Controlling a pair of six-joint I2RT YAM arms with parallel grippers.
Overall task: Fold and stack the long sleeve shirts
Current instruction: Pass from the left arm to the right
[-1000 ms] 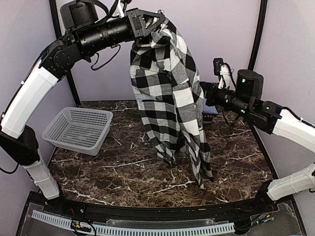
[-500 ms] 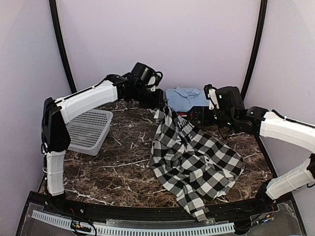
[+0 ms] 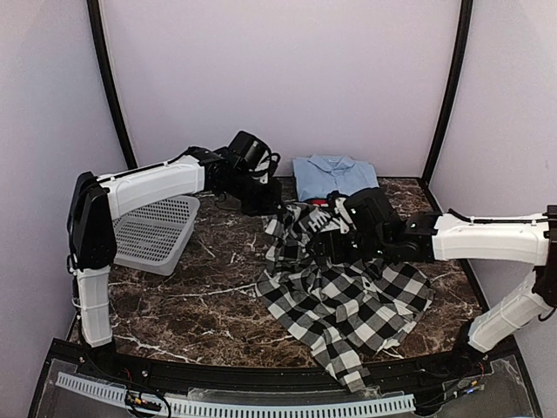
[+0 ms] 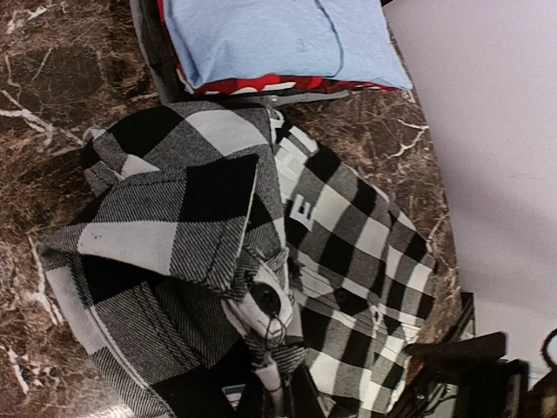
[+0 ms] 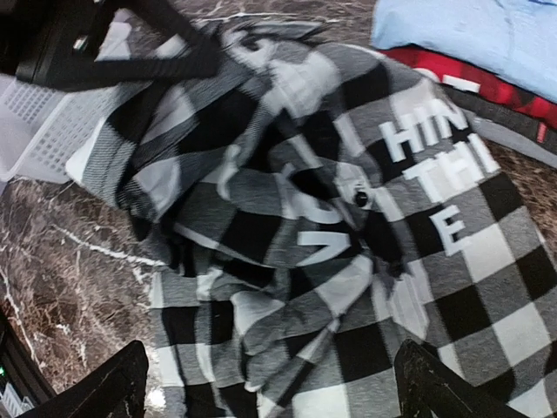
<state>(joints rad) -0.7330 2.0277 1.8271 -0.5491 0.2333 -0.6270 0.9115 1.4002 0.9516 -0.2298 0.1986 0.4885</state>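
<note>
The black-and-white check shirt [image 3: 348,292] lies crumpled on the marble table, its white lettering facing up in the right wrist view [image 5: 435,174]. My left gripper [image 3: 265,207] is low at the shirt's far left corner. In the left wrist view it [image 4: 283,387] is shut on a bunched edge of the shirt [image 4: 261,305] by a black button. My right gripper [image 3: 320,244] hovers just above the shirt's middle, open wide and empty [image 5: 278,383]. The folded light blue shirt [image 3: 335,174] rests on the red shirt [image 3: 324,201] at the back.
A grey perforated basket [image 3: 152,231] stands at the left, beside my left arm. The shirt's lower hem [image 3: 352,374] reaches the table's near edge. Black frame posts stand at the back corners.
My left arm has come down from high up and laid the hanging check shirt onto the table. My right gripper has moved left and forward over the shirt.
</note>
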